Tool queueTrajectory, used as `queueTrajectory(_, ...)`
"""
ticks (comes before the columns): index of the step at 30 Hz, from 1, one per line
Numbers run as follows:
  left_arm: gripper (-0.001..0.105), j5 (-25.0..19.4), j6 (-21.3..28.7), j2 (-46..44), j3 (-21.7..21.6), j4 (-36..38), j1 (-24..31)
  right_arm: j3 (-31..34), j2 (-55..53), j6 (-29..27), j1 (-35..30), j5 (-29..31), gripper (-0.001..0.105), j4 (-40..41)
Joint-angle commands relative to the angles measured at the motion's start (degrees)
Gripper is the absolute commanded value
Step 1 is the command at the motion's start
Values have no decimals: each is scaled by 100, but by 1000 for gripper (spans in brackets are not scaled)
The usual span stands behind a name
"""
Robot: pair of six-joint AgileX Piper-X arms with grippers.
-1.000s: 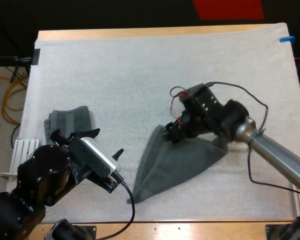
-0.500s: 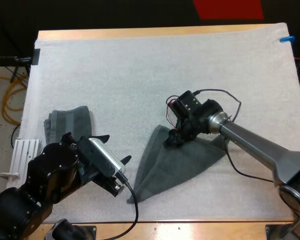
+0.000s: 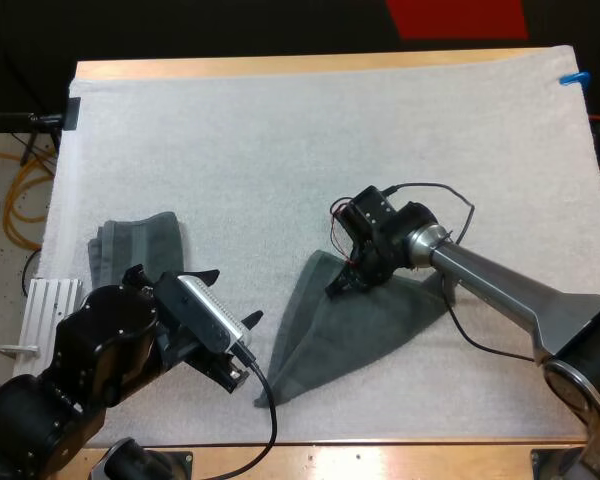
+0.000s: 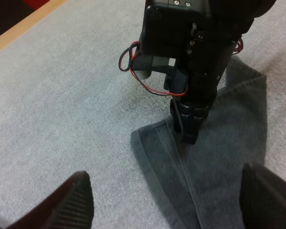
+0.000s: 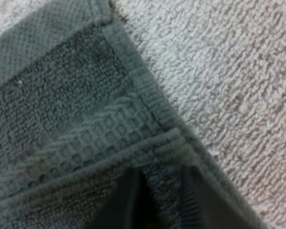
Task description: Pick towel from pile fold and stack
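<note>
While my right tool pinches the towel near its top edge, in from the 11 o'clock corner, fingers nearly closed with the hem bunched between them, the cloth lies as a flat wedge toward 5 o'clock from the middle of the worktop. My left tool hangs wide open and empty at 7 o'clock, facing the wedge. I judge the grip shallow, so I'd lift slowly, check that both layers rise, then lay the corner edge to edge. The folded towel at 9 o'clock marks the stacking spot.
</note>
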Motion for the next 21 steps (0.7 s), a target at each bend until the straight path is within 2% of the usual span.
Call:
queueTrajectory(1, 62, 35, -65, -10, -9, -2, -8, -28, -24, -56, -5, -28, 6, 63)
queueTrajectory(3, 62, 35, -65, -10, -9, -2, -8, -28, -24, -56, -5, -28, 0, 80)
queueTrajectory(10, 62, 35, -65, -10, -9, -2, -8, -28, -69, -69, 14, -28, 0, 282)
queueTrajectory(15, 62, 35, -65, -10, -9, -2, -8, -28, -284, -109, 11, 504, 0, 322)
queueTrajectory(17, 62, 35, -65, 7, -9, -17, -8, -28, -311, -160, 11, 525, 0, 240)
queueTrajectory(19, 62, 35, -65, 33, -9, -16, -8, -28, -311, -160, 11, 460, 4, 192)
queueTrajectory(21, 62, 35, -65, 71, -9, -16, -8, -28, -251, -159, 11, 361, 21, 97)
